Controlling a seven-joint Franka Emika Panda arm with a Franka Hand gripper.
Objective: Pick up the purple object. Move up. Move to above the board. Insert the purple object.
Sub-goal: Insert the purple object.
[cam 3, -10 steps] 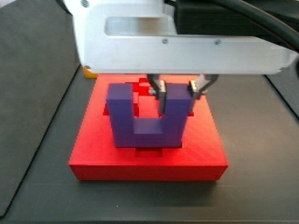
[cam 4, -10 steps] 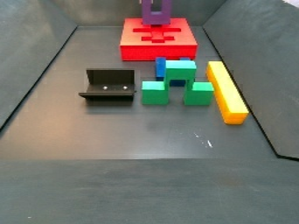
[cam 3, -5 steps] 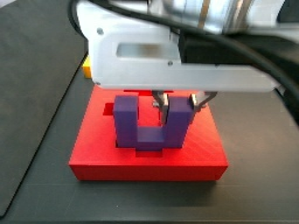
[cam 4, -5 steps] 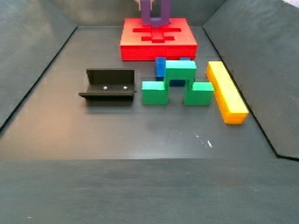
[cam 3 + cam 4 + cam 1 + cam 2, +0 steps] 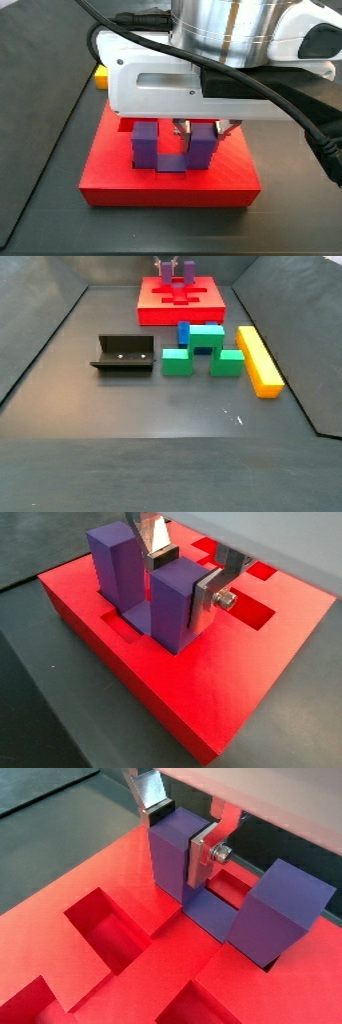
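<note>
The gripper (image 5: 198,128) stands low over the board (image 5: 120,175), its fingers (image 5: 214,590) clamped on one prong of the purple object (image 5: 167,148). In both wrist views a silver plate with its dark pad lies flat against each side of that prong, so the fingers are set narrow, holding the piece.

The purple object (image 5: 150,597) is upright: both prongs point straight up and the base bar sits down in a recess in the board's top face (image 5: 254,662). In a wrist view the base bar (image 5: 214,918) lies below the red surface, with the free prong (image 5: 281,908) rising beside it. The long axis of the piece, prong to prong, runs level and follows the line of the recess it occupies.

In a side view the board (image 5: 150,304) lies at 12 o'clock on the desk (image 5: 160,406), with the purple object (image 5: 175,270) standing on its far part. Near the desk centre sit the green blocks (image 5: 203,349) with a blue block (image 5: 183,332) touching them. The yellow bar (image 5: 258,358) lies just beside them at 3 o'clock, its length running near to far. The fixture (image 5: 123,354) stands at 9 o'clock, apart from the blocks.
</note>
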